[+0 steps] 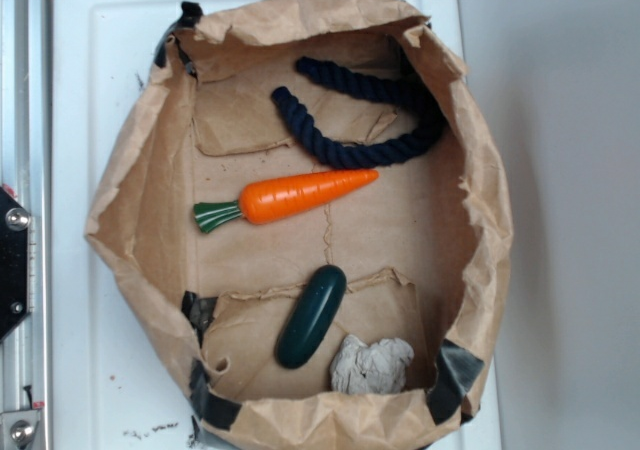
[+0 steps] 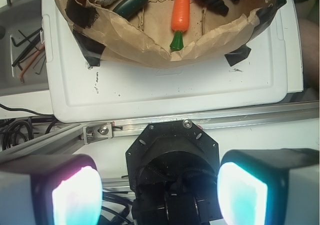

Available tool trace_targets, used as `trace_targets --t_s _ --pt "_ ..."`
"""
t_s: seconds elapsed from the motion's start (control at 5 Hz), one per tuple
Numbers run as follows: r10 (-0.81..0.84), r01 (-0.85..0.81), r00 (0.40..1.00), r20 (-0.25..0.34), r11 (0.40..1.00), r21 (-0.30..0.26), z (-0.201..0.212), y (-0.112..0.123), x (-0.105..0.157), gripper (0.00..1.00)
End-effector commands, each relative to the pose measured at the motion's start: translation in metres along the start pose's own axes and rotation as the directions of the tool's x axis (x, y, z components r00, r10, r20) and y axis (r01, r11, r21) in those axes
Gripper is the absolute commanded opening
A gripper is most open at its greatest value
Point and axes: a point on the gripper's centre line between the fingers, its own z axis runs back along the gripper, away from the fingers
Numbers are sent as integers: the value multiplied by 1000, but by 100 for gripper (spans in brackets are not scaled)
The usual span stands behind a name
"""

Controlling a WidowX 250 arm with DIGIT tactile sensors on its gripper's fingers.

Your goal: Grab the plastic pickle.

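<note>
Plastic pickle, one only, lies on the floor of the brown paper bag, tilted, its lower end just beside the one grey-white wad without clearly touching it; one orange carrot lies above it, well apart, and one dark blue rope curls behind the carrot; the bag sits on a white tray; in the wrist view the gripper is outside the bag, its two fingers spread wide and holding nothing
</note>
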Motion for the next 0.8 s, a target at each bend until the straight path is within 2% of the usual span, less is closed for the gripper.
trace_targets --t_s 0.0,0.2,0.4,0.6 --pt "0 0 1000 0 1000 0 0 0 0 100" --pt "164 -163 986 35 986 -27 -6 -16 41 100" --pt "300 -298 951 72 954 -29 -17 -14 73 100" --pt "421 -410 901 110 906 -107 -20 -5 85 100"
